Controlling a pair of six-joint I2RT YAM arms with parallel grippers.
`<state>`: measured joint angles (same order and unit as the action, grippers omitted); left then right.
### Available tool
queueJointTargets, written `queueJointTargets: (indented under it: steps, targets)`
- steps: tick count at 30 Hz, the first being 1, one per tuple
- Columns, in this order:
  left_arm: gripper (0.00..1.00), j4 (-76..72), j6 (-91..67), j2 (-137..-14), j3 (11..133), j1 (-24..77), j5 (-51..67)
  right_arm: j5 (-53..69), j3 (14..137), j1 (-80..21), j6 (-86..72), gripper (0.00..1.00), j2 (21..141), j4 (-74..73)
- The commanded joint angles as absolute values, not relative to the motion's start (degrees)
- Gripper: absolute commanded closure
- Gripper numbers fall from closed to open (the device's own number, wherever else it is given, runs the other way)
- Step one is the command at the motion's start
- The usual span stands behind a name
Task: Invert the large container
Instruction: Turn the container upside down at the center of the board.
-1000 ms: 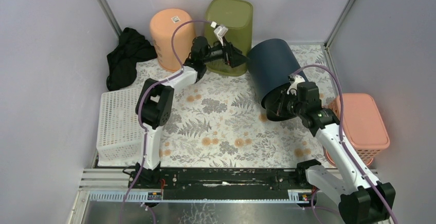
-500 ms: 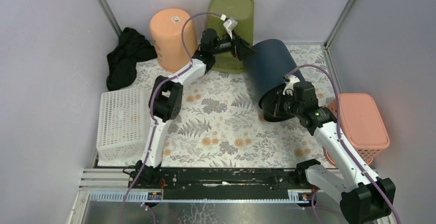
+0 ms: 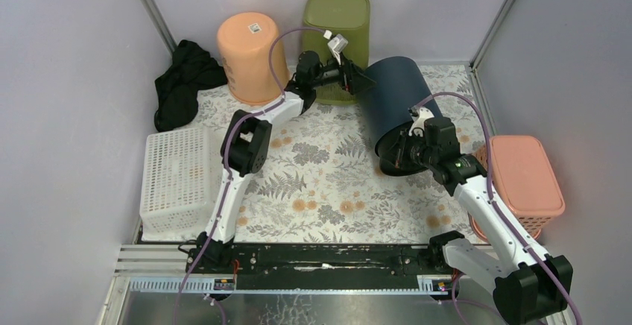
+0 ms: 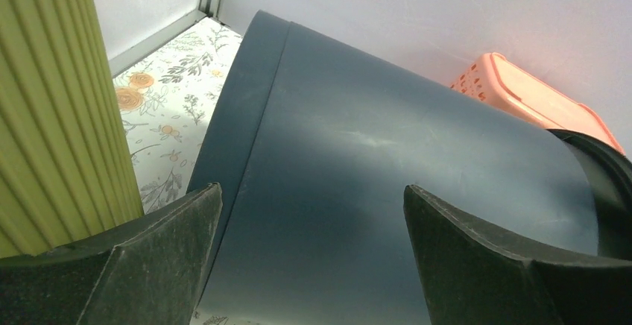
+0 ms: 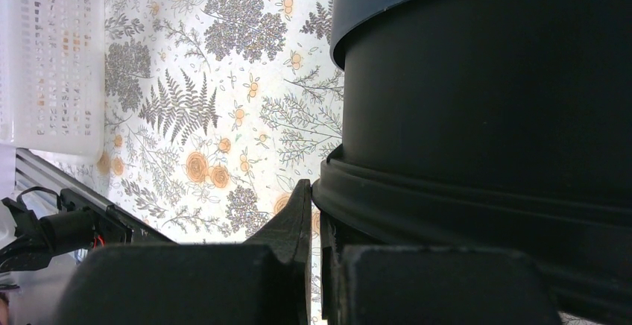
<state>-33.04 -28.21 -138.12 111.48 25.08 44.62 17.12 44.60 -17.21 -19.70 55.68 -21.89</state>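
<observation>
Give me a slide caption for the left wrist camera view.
Open left claw faces the tilted dark blue container, green ribbed bin at left, pink basket behind.

Large container [image 3: 399,105]: round bin, dark navy, black liner at rim (mouth facing the near side); tipped over, at right rear of floral tabletop [image 3: 320,168].

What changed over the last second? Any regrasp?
Left gripper, open, swung right from in front of the olive-green bin to the dark blue bin, straddling its side; contact unclear. Right gripper stayed shut on that bin's rim. Bin stays tilted; olive-green bin shifted slightly back and right; everything else unmoved.
</observation>
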Motion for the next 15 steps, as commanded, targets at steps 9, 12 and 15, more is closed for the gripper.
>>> queueJointTargets:
  steps: [9, 12, 15]
  targets:
    - [0.00, -45.7, -29.9, -135.9, 102.4, 26.9, 31.0, 21.2, 43.4, -18.8, -20.8, 1.00, 54.4, -24.5]
    - [0.00, -48.0, -30.1, -135.4, 100.4, 27.4, 27.5, 21.4, 43.8, -18.8, -20.6, 1.00, 54.5, -25.1]
    - [0.00, -48.7, -30.4, -136.3, 100.9, 27.9, 27.4, 21.5, 44.0, -18.8, -20.3, 1.00, 54.2, -25.3]
